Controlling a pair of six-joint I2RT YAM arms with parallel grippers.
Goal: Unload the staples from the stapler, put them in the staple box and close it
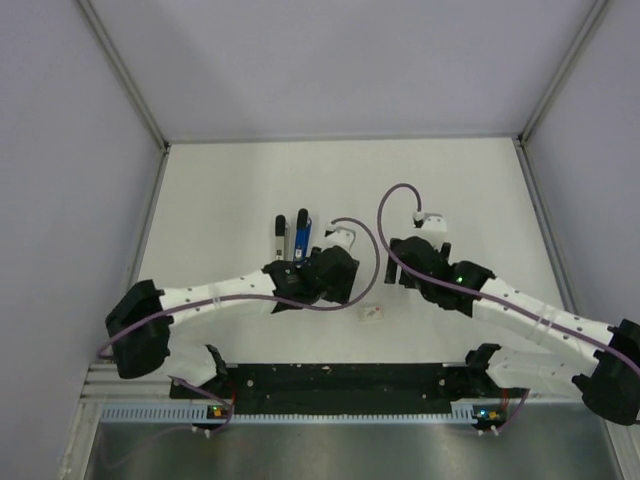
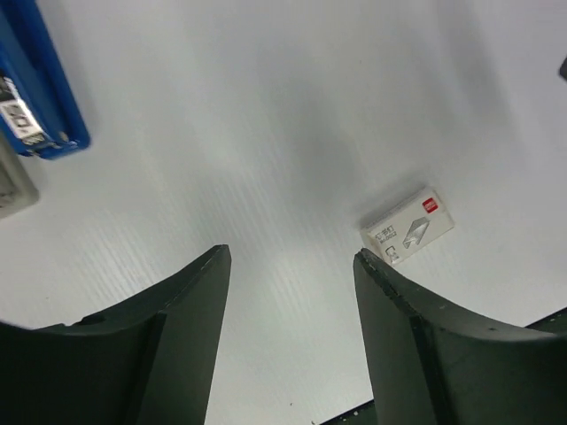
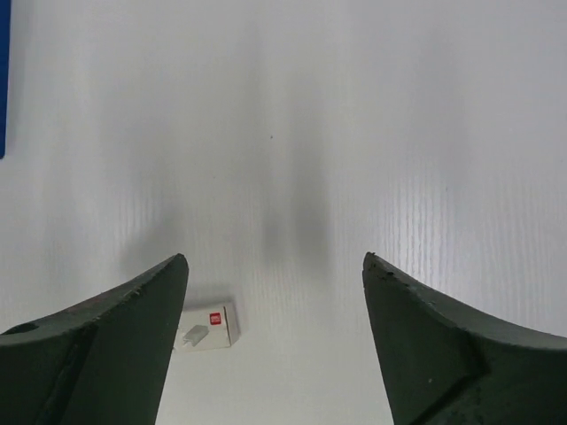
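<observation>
The blue stapler (image 1: 303,235) with a black far end lies on the white table, just left of and beyond my left gripper (image 1: 330,275). In the left wrist view its blue end (image 2: 35,97) shows at the top left, well apart from the open, empty left gripper (image 2: 292,257). My right gripper (image 1: 407,268) hovers right of centre. It is open and empty over bare table in the right wrist view (image 3: 275,266). A sliver of the blue stapler (image 3: 3,80) shows at that view's left edge.
A grey bar (image 1: 281,238) lies alongside the stapler on its left; its end (image 2: 13,190) shows in the left wrist view. A small white staple box (image 1: 371,314) with a red mark lies between the two grippers, also in the wrist views (image 2: 407,226) (image 3: 205,328).
</observation>
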